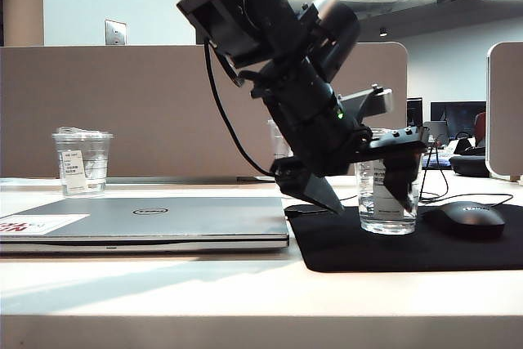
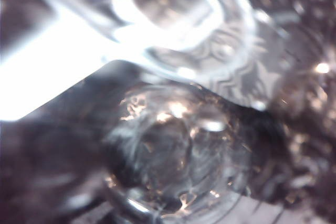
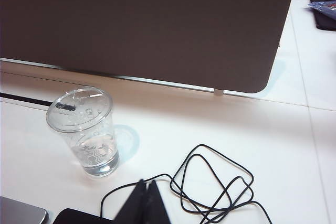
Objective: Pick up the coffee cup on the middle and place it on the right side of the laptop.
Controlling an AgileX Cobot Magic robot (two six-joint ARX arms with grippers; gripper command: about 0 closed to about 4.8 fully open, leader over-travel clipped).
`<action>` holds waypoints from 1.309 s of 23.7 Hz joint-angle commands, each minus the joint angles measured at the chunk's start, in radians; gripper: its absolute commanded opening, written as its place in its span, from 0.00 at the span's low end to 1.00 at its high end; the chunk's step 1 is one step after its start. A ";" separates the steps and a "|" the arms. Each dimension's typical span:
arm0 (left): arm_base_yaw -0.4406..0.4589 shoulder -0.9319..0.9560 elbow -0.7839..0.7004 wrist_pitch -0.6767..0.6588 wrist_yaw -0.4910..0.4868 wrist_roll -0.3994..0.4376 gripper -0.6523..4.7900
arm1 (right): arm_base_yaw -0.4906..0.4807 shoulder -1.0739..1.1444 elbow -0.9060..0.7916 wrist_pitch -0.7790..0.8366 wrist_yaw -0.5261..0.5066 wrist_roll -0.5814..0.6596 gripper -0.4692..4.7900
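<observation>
The coffee cup (image 1: 373,220), short and clear with a white label, stands upright on the black mouse pad (image 1: 343,247) just right of the silver laptop (image 1: 163,220). My left gripper (image 1: 369,206) reaches down over it, open. One finger (image 1: 315,190) is left of the cup and the other (image 1: 402,181) is in front of its right half. The left wrist view is a blurred close-up of the clear cup (image 2: 184,150). My right gripper (image 3: 147,203) is shut on nothing, above the table near a black cable (image 3: 210,192).
A black mouse (image 1: 466,220) lies on the pad right of the cup. A short cup with a wrinkly lid (image 1: 82,163) stands behind the laptop at the left. A taller logo cup (image 3: 86,129) stands before the grey partition (image 3: 157,24).
</observation>
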 commanded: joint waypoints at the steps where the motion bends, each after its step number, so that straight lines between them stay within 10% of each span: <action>1: -0.003 -0.030 0.003 -0.052 -0.021 0.008 1.00 | 0.000 -0.007 0.006 -0.004 0.002 -0.003 0.08; 13: -0.002 -0.336 0.003 -0.377 -0.021 0.100 1.00 | 0.000 -0.071 0.006 -0.126 0.001 -0.003 0.08; 16: -0.002 -0.521 0.003 -0.445 -0.022 0.159 0.49 | 0.005 -0.139 0.006 -0.245 -0.013 -0.003 0.08; 22: 0.002 -0.701 0.003 -0.577 -0.071 0.207 0.11 | 0.005 -0.264 0.006 -0.424 -0.063 -0.003 0.08; 31: 0.067 -1.072 -0.230 -0.658 -0.062 0.175 0.11 | 0.006 -0.528 0.003 -0.644 -0.060 -0.032 0.08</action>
